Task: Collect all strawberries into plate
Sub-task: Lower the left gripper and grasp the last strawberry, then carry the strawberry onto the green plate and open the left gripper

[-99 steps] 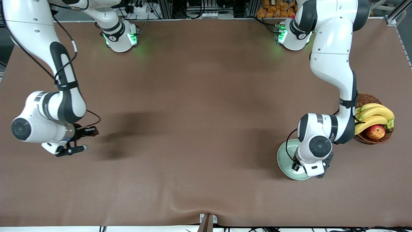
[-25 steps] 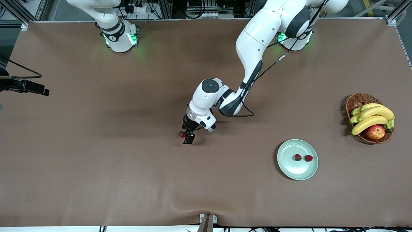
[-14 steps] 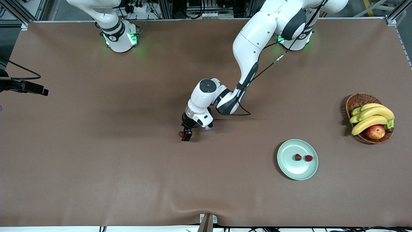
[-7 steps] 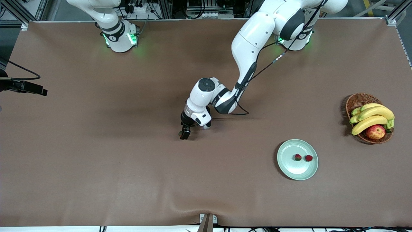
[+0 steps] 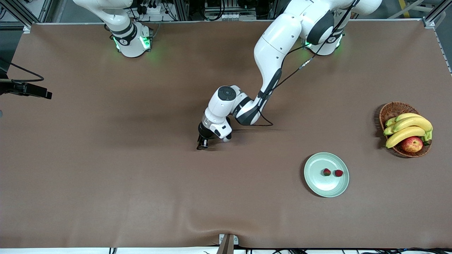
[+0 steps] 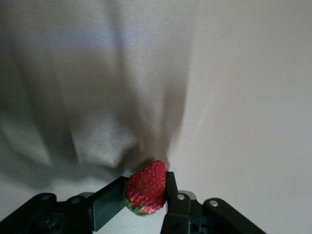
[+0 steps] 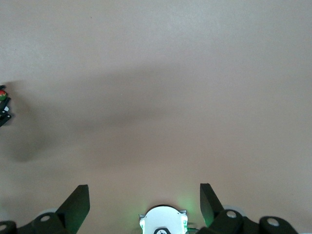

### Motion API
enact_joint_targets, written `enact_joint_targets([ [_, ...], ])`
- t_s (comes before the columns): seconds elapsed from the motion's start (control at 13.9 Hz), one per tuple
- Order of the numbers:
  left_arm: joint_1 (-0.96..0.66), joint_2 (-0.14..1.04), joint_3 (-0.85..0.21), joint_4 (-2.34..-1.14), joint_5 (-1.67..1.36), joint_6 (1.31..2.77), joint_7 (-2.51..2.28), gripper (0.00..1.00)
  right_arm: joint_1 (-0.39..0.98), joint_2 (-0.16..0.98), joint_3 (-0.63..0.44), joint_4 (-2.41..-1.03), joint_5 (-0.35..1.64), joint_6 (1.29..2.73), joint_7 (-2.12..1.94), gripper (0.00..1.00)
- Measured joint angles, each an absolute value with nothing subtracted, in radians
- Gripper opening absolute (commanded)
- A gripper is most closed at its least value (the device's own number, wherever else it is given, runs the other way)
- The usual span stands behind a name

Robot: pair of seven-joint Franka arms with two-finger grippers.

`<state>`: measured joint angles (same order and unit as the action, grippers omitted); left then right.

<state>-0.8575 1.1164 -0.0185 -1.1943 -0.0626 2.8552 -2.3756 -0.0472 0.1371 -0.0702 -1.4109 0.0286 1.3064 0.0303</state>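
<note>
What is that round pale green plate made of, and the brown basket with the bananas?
The round pale mint-green plate looks like smooth plastic or glazed ceramic: plain, evenly coloured, softly shiny, with a raised rim. Which of the two is unclear. The brown basket looks like woven wicker: its rim shows criss-crossed strands.

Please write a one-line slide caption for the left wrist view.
Left hand shut on the third strawberry, low over the brown table.
</note>
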Motion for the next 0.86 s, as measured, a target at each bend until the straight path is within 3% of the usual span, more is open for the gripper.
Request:
enact_joint_targets([
  [0.43, -0.834, 1.056, -0.006, -1.183, -0.151, 2.836, -2.378, 0.00, -0.047, 0.112, -0.059, -1.448, 0.028, 1.300, 0.030, 1.00],
  [0.86, -0.616, 0.937, 0.007, -1.189, -0.196, 2.548, -2.398, 0.00, -0.047, 0.112, -0.058, -1.452, 0.027, 1.304, 0.030, 1.00],
])
